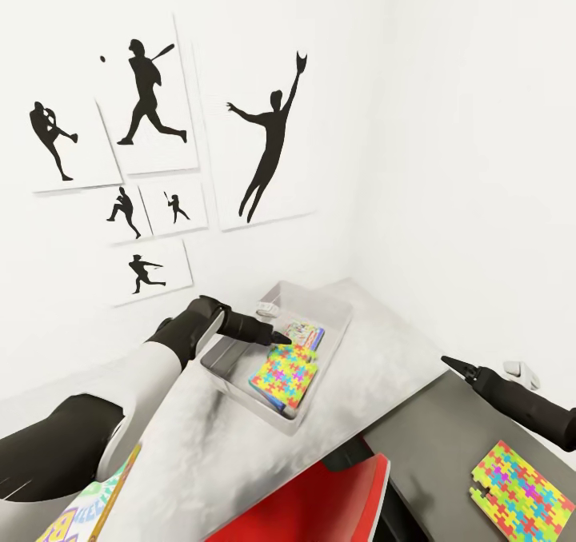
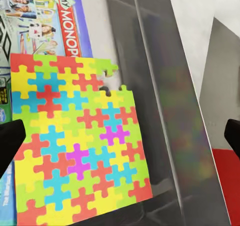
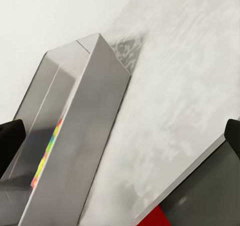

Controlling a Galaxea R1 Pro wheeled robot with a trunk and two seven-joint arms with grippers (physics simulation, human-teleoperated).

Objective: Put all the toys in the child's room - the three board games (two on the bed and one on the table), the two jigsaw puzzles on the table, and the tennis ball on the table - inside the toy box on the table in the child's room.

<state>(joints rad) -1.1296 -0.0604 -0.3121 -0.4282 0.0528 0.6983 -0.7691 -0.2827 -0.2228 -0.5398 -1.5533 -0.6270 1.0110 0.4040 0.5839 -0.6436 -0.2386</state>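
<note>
Over the toy box (image 1: 332, 330) on the desk (image 1: 200, 446), the left gripper (image 1: 276, 337) hangs with jaws apart and empty, one jigsaw puzzle (image 1: 286, 374) already inside on a Monopoly box (image 2: 45, 21). Next job looks like the second puzzle (image 1: 520, 494) near the right gripper (image 1: 458, 366), jaws open too.

The toy box (image 1: 240, 348) is sitting on the table (image 1: 192, 438), toward the corner of the walls. Inside it, a jigsaw puzzle (image 1: 285, 376) is lying on top of a board game (image 1: 306, 335). The left pincer (image 1: 282, 338) is reaching over the box, above the puzzle. To the right, on the lower cabinet top (image 1: 448, 430), a second jigsaw puzzle (image 1: 520, 492) is lying, with the right pincer (image 1: 448, 362) hanging behind it. Another board game (image 1: 94, 510) is lying at the table's near left edge.
</note>
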